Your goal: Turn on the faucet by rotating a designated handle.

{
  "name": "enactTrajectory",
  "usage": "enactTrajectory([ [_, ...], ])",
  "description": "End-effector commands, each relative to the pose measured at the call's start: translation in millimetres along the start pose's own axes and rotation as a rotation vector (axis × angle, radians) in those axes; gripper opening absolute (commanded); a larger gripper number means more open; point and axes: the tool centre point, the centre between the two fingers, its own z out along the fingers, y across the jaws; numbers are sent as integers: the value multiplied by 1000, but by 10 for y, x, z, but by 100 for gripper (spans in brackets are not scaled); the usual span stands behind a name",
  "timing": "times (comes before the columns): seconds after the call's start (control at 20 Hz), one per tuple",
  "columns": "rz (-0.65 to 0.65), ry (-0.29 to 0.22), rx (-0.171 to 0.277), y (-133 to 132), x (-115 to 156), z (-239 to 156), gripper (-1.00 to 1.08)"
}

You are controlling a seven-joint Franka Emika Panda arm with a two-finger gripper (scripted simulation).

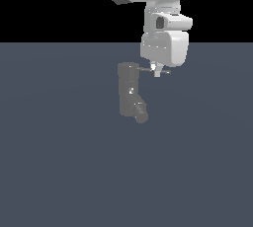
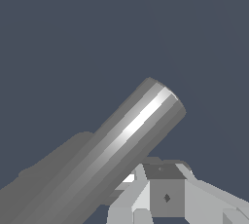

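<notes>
One white robot arm comes down from the top of the exterior view and ends in the tool, which hangs just over the thin grey handle. The faucet stands upright on the flat blue-grey worktop, a little above the middle of the exterior view. It is a dull grey cylinder, and its short thick spout goes out near the base, down and toward the exterior view's right. The handle leaves the top of the faucet and runs sideways toward the exterior view's right, and it passes at the tip of the tool; the tool seems to touch the rod there, but the contact is too small to be sure. In the wrist view a thick part of the faucet shows as a big shiny grey cylinder running diagonally, with the pale fingers beside it. I cannot tell if the fingers are apart or together, because only their outer parts show.
</notes>
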Motion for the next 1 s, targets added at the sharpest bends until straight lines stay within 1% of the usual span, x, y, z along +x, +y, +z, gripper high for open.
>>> enactTrajectory([
  [0.0,5,2,4,-71,95,0,-100],
  [0.95,21,4,5,-454,608,-7,-100],
])
